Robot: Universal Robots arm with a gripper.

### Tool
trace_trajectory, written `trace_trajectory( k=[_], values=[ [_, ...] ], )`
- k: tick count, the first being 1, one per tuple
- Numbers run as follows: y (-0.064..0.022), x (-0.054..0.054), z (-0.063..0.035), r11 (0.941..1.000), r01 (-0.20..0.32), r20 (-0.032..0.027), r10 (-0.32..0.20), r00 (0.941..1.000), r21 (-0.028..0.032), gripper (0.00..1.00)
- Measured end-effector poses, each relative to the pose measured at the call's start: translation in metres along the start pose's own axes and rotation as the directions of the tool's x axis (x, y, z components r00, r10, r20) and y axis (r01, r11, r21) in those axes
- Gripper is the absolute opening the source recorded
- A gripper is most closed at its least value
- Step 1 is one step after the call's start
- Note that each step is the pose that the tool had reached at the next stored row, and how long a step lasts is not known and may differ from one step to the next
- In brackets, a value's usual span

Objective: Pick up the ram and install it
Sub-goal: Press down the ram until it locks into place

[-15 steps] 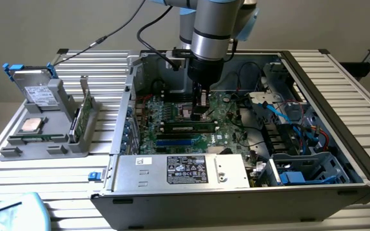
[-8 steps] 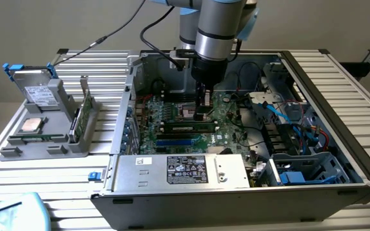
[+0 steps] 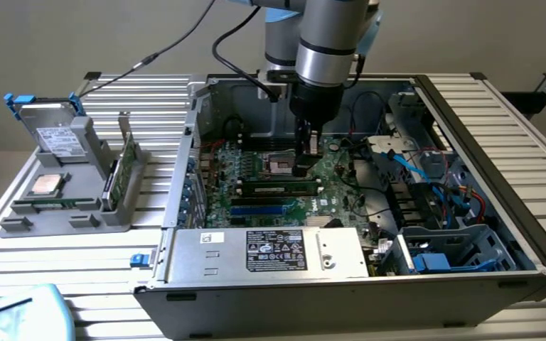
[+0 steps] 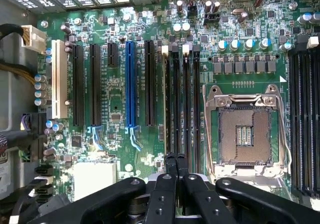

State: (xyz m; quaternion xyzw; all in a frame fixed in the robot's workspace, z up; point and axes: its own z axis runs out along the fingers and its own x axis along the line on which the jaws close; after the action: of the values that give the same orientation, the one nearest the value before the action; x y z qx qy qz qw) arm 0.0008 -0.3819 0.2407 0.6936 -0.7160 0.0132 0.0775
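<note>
Gripper (image 3: 301, 169) is low inside the open computer case (image 3: 500, 142), over the motherboard (image 3: 335, 174). In the wrist view the gripper (image 4: 176, 159) has its two fingers (image 4: 170, 164) pressed together, and we see nothing clamped between them.

The ram (image 3: 275, 188) stands on edge in one of the black memory slots, just beside the empty processor socket (image 3: 283, 165). In the wrist view the ram (image 4: 165, 104) appears edge-on as a thin line. The closed fingertips hover just beside its near end, over the neighbouring slots. We cannot tell contact or latch state.

A parts tray (image 3: 26, 227) sits outside the case, at the exterior view's left.
</note>
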Motion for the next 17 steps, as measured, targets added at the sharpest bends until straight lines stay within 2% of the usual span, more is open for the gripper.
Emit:
trace_trajectory(
  k=[2,6,8,17],
  values=[
    [0.0001,0.0009,-0.0013,1.0000,-0.001,0.0003,0.001,1.0000,0.0056,0.10],
    [0.0001,0.0017,-0.0013,0.9996,-0.004,-0.0001,0.004,1.0000,0.0274,0.10],
    [0.0000,0.0019,-0.0012,0.9994,-0.005,-0.0002,0.005,1.0000,0.0343,0.10],
    [0.0002,0.0025,0.0019,0.9994,-0.005,-0.0026,0.005,1.0000,0.0357,0.10]
  ],
)
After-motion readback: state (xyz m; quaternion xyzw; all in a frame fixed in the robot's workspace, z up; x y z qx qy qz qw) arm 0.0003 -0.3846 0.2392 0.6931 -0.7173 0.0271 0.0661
